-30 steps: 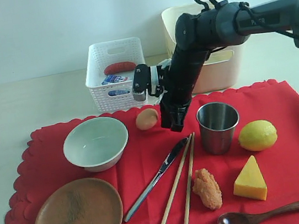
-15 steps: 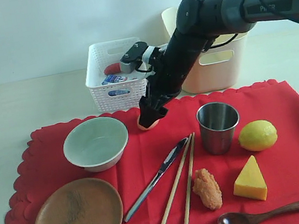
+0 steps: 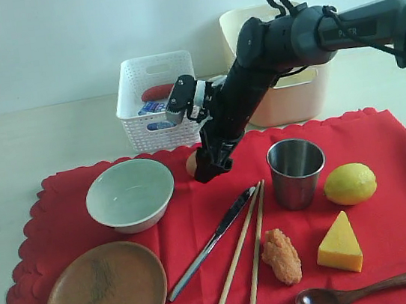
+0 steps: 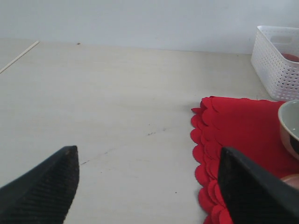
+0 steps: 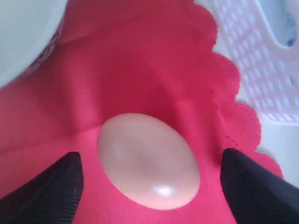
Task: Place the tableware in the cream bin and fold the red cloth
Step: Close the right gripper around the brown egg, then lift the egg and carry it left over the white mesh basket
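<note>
On the red cloth lie a pale bowl, a wooden plate, a steel cup, a knife, chopsticks and a dark spoon. The cream bin stands behind the cloth, partly hidden by the right arm. My right gripper hangs open just over the egg. Its fingers stand either side of the egg without touching it. My left gripper is open above bare table, beside the cloth's scalloped edge; the exterior view does not show it.
A white perforated basket holding a sausage and a small carton stands behind the cloth, left of the bin. A lemon, a cheese wedge and a fried piece lie among the tableware.
The right arm has shifted slightly left at the egg. Nothing on the cloth has moved.
</note>
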{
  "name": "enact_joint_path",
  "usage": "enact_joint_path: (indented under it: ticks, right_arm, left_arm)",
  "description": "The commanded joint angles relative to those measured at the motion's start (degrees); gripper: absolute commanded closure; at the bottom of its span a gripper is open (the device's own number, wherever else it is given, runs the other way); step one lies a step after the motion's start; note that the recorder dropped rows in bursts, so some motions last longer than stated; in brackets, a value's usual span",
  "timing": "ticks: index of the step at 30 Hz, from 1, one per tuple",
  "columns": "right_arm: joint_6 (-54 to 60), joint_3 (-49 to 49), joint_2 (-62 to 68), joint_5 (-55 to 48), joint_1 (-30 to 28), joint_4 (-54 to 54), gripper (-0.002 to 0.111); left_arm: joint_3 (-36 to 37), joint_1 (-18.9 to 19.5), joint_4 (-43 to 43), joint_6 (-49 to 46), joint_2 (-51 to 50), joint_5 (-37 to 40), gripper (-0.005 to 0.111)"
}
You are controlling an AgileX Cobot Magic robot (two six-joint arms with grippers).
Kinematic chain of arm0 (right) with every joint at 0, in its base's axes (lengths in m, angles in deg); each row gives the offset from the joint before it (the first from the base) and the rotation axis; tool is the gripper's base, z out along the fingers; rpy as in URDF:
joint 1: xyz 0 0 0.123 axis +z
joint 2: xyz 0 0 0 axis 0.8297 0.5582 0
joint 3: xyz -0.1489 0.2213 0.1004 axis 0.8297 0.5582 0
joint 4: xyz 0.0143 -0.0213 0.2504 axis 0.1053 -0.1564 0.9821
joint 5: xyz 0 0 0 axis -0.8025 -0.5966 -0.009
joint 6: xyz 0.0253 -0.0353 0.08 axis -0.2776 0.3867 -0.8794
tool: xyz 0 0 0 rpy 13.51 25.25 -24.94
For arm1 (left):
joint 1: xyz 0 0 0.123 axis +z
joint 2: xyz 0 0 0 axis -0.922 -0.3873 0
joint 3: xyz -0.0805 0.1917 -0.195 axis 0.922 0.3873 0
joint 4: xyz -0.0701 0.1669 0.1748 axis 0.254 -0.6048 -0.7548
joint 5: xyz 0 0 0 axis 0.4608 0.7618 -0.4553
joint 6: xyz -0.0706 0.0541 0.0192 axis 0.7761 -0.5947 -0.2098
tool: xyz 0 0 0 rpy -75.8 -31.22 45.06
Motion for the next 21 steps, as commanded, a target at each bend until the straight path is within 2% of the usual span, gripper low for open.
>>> enact_joint_path:
  ticks: [1,3,8,13,16,20,21]
  right_arm:
    - [4.26,-0.34,0.68,2.44,1.72,-0.44,0.033]
    - [5.06,-0.34,0.94,4.07,2.20,-0.45,0.036]
    - [3.32,-0.34,1.60,4.59,2.29,-4.13,0.056]
    - [-2.62,-0.34,1.62,3.34,2.29,-10.62,0.065]
    - [-2.62,-0.34,1.62,3.08,2.29,-9.98,0.080]
    - [-3.05,-0.34,0.39,1.08,2.29,-9.20,0.107]
    - [-3.18,-0.34,-0.32,0.30,2.29,-8.84,0.108]
  left_arm:
    - [0.16,-0.35,-0.08,0.13,0.25,-0.65,0.029]
    - [0.16,-0.35,-0.08,0.13,0.25,-0.65,0.029]
    - [0.16,-0.35,-0.08,0.13,0.25,-0.65,0.029]
    - [0.16,-0.35,-0.08,0.13,0.25,-0.65,0.029]
    - [0.16,-0.35,-0.08,0.13,0.25,-0.65,0.029]
    - [0.16,-0.35,-0.08,0.13,0.25,-0.65,0.029]
    - [0.16,-0.35,-0.08,0.13,0.25,-0.65,0.029]
